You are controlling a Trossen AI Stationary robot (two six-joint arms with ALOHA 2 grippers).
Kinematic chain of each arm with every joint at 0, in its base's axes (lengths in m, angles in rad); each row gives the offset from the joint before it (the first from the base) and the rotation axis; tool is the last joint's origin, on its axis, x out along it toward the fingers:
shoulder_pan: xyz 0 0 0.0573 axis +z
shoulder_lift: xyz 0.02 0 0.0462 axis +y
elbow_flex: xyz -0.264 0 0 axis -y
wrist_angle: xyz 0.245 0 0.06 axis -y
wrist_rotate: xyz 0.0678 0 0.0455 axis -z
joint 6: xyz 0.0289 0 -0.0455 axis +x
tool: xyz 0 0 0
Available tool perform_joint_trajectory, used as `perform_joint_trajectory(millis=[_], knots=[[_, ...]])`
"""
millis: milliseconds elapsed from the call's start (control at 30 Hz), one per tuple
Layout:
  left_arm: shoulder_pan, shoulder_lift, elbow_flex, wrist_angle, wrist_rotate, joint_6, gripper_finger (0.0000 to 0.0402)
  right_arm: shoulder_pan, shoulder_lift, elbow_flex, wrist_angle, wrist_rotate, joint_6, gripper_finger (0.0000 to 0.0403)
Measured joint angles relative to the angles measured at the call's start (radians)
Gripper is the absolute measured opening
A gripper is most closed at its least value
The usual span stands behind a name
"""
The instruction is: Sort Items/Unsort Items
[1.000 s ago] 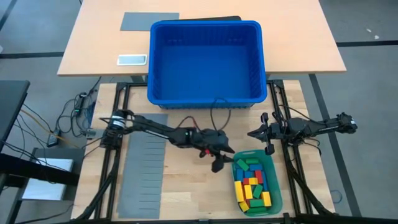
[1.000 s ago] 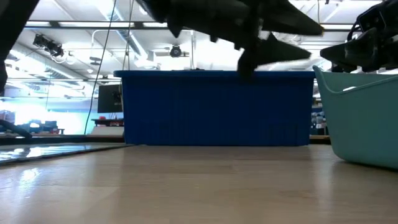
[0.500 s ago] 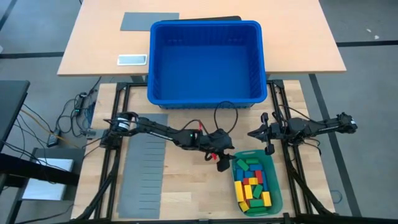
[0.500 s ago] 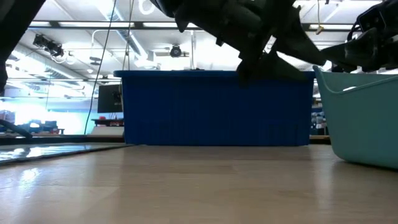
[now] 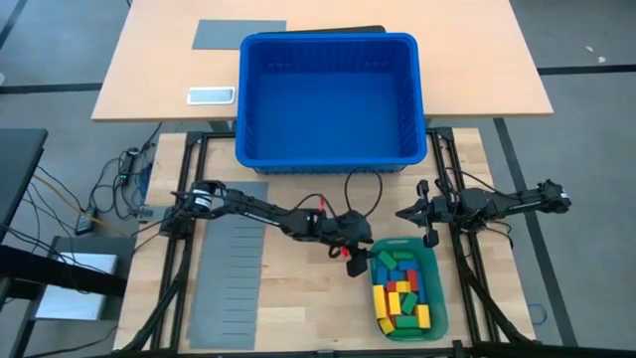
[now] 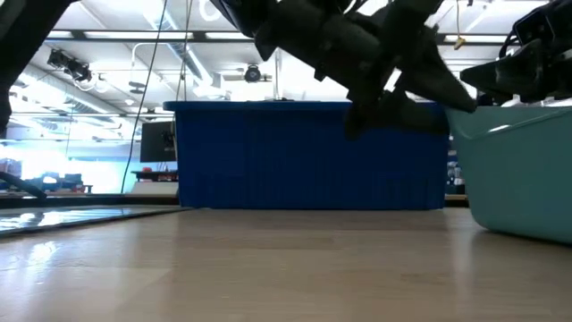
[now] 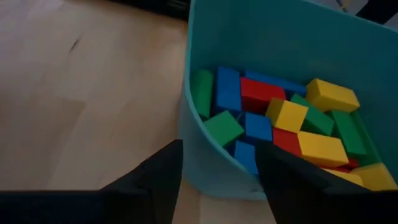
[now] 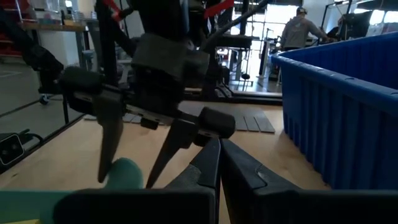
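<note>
While its two dark fingers stand spread with nothing between them, the left gripper (image 7: pixel 217 180) hangs at the near corner of the teal tray (image 7: pixel 205 155), one finger outside the wall and the other over the rim (so it straddles the edge, as far as the left wrist view shows). Just past the fingertips lie the blocks (image 7: pixel 280 118), red, yellow, green and blue, jumbled in a heap inside the tray. From above, the left gripper (image 5: pixel 354 257) sits at the tray's upper left corner, its arm stretched across the table from the left side. Left of it lies the grey slotted sheet (image 5: pixel 231 264), with no block on it. Behind, the big blue bin (image 5: pixel 331 99) looks empty. The right gripper (image 5: pixel 427 217), fingers pressed together and holding nothing, waits above the tray's far end. By my reading, hardly anything is done: every block in view sits mixed in the tray.
</note>
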Motion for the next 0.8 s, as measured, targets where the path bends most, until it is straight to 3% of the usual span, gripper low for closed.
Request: perform_joint_trajectory(millis=[800], knots=[[0.037,-0.021,0.000,-0.131,0.005,0.007,0.0024,0.000,0.000,0.000,0.002,0.000,0.000,0.0013]])
